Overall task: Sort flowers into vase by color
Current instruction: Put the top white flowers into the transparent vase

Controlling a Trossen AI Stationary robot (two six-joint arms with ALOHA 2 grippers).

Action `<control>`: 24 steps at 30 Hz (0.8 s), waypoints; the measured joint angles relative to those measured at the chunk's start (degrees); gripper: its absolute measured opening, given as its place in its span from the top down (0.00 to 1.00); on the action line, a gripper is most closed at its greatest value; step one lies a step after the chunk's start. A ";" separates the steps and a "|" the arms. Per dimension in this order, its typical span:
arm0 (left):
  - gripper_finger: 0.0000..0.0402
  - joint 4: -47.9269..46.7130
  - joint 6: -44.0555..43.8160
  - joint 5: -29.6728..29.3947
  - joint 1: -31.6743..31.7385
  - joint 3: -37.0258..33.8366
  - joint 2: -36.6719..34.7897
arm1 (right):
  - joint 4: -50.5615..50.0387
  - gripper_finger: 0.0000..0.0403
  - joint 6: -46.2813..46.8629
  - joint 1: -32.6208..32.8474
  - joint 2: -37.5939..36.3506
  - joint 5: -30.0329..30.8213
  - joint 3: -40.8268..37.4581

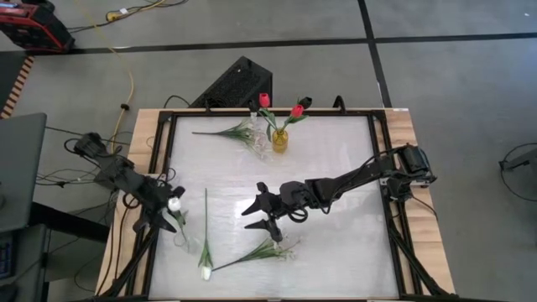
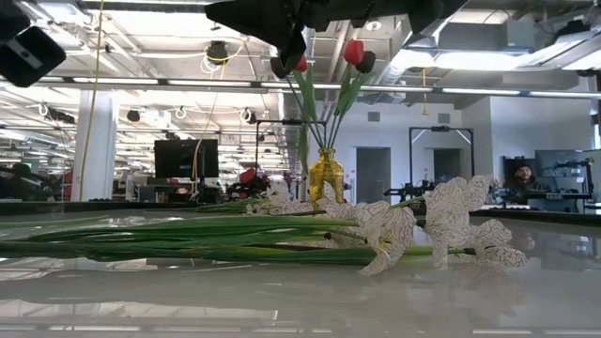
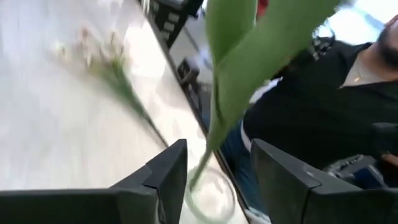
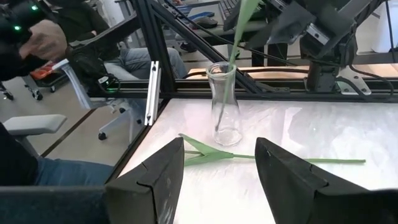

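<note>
high view | L gripper jaws released round stem in clear glass vase | R gripper jaws apart

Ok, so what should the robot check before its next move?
1. Stem down inside the clear vase: ok.
2. Clear vase upright: ok.
3. Left tool open around the stem: ok.
4. Right tool open and holding nothing: ok.
5. Red tulips in the yellow vase: ok.
6. All flowers sorted: not ok, a white tulip lies on the table.
</note>
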 joint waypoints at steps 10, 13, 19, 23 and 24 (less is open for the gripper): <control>0.58 -17.04 -12.39 0.75 0.00 9.78 8.75 | -2.60 0.45 0.87 0.00 0.00 -0.01 0.00; 0.58 -19.84 -13.73 0.70 0.00 11.66 10.63 | -3.52 0.45 1.92 0.00 0.00 -0.02 0.02; 0.58 -27.86 -14.28 -4.76 -0.02 12.70 12.79 | -6.78 0.45 1.74 0.94 0.02 0.03 0.04; 0.58 -34.79 -16.02 -14.10 0.00 12.70 12.77 | -9.17 0.45 3.57 0.87 0.02 1.90 0.04; 0.58 -35.91 -16.48 -16.72 0.00 12.70 12.77 | -9.44 0.45 3.67 0.83 0.02 2.49 0.04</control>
